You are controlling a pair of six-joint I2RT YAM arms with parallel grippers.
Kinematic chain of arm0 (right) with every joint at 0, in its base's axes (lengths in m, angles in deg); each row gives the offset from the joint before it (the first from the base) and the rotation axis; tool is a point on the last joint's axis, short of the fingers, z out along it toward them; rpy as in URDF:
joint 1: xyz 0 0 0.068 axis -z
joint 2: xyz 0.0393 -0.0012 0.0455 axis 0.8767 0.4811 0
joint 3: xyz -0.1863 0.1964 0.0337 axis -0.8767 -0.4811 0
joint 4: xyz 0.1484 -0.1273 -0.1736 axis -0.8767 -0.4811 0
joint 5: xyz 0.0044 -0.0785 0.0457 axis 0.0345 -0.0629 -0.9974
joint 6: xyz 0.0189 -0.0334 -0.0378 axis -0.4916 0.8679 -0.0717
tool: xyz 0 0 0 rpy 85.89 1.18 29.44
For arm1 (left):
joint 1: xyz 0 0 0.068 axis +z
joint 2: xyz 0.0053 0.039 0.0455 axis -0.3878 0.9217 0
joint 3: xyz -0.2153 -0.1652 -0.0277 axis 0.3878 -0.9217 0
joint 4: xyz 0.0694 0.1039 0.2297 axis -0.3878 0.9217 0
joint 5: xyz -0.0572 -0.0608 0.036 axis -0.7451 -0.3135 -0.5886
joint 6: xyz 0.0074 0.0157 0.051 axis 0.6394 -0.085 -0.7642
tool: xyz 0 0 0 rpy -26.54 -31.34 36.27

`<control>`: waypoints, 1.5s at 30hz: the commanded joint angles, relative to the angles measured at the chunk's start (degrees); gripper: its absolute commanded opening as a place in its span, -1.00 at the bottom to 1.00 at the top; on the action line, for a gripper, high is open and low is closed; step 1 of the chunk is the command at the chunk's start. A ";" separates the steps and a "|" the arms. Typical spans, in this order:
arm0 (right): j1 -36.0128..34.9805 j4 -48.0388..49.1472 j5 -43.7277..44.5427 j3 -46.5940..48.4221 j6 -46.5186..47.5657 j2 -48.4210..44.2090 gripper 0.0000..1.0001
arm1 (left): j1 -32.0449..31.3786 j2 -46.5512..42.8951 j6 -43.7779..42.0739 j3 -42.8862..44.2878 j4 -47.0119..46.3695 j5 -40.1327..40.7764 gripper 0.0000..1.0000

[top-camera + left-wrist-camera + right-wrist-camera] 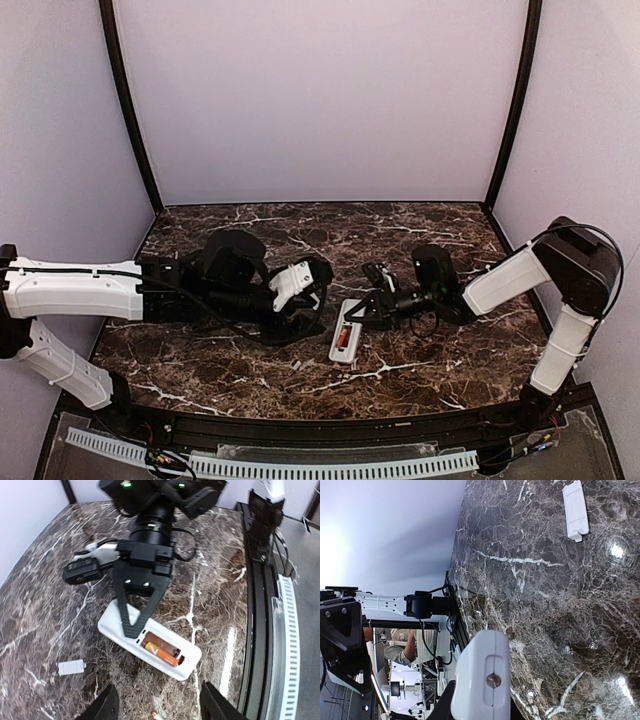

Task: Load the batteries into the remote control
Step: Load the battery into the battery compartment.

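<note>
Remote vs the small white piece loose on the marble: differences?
The remote control is far larger than the white piece. The remote's open bay holds an orange battery; the piece holds nothing. The right gripper holds the remote between its fingers; the piece lies apart, untouched. Both are white, but only the piece lies flat on the table.

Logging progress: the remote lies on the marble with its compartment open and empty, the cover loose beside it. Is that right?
Not empty: the left wrist view shows an orange battery in the open compartment of the remote control. And it is held above the marble table by the right gripper, the cover loose beside it.
</note>
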 commanded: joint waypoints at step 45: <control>-4.09 -2.62 -2.35 3.41 2.83 0.27 -1.00 | -5.07 15.12 -32.94 5.77 4.70 -1.02 -0.54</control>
